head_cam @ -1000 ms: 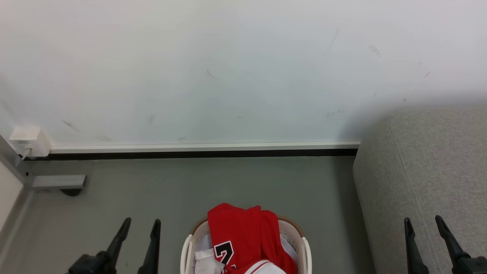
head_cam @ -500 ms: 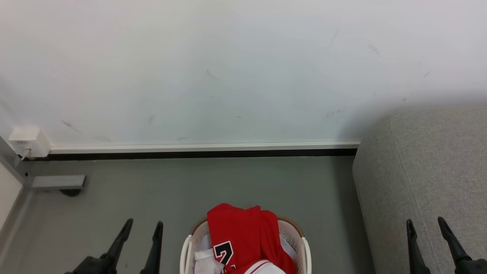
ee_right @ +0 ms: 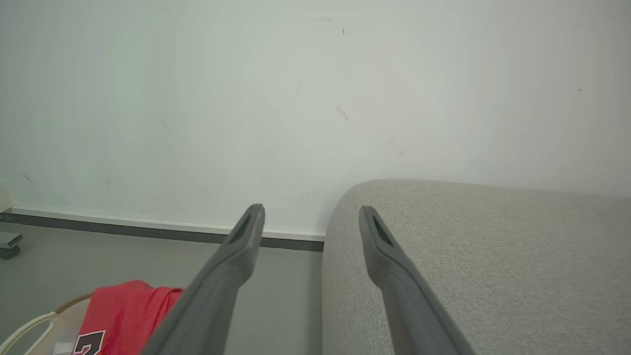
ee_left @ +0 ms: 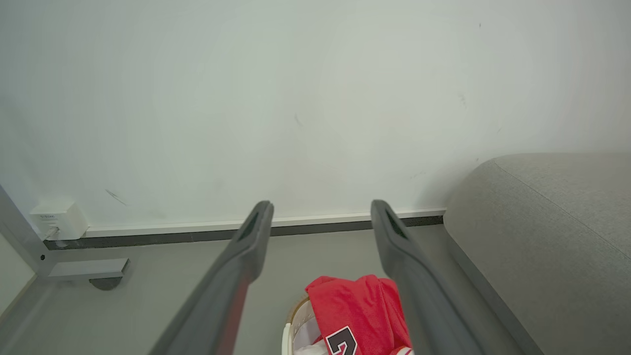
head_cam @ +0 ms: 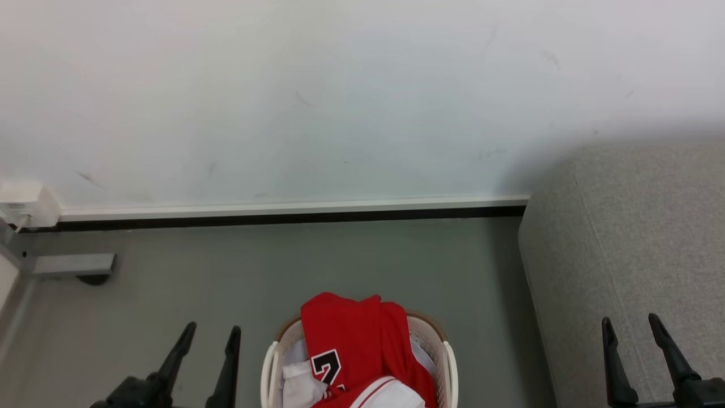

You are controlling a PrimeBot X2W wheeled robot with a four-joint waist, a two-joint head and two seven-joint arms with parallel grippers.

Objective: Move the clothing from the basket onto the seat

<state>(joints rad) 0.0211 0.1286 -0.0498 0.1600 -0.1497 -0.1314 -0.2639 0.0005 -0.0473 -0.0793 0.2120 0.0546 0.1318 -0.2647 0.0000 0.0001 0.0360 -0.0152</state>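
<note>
Red clothing (head_cam: 354, 340) with a black-and-white number and white parts lies heaped in the white basket (head_cam: 447, 368) at the bottom middle of the head view, one garment draped over the far rim. The grey seat (head_cam: 634, 238) stands to the right of the basket. My left gripper (head_cam: 210, 330) is open to the left of the basket, over the floor, holding nothing. My right gripper (head_cam: 630, 322) is open over the seat's near edge, also holding nothing. In the left wrist view the clothing (ee_left: 357, 308) shows between my fingers. The right wrist view shows the seat (ee_right: 493, 256) and the clothing (ee_right: 123, 310).
A white wall with a skirting board (head_cam: 283, 208) runs behind the basket. A white socket box (head_cam: 25, 201) and a grey metal foot (head_cam: 71, 265) sit at the far left. Grey floor (head_cam: 283, 266) lies between basket and wall.
The head camera has tilted slightly, so the whole picture sits higher and a little left. Both grippers stay open in the same places.
</note>
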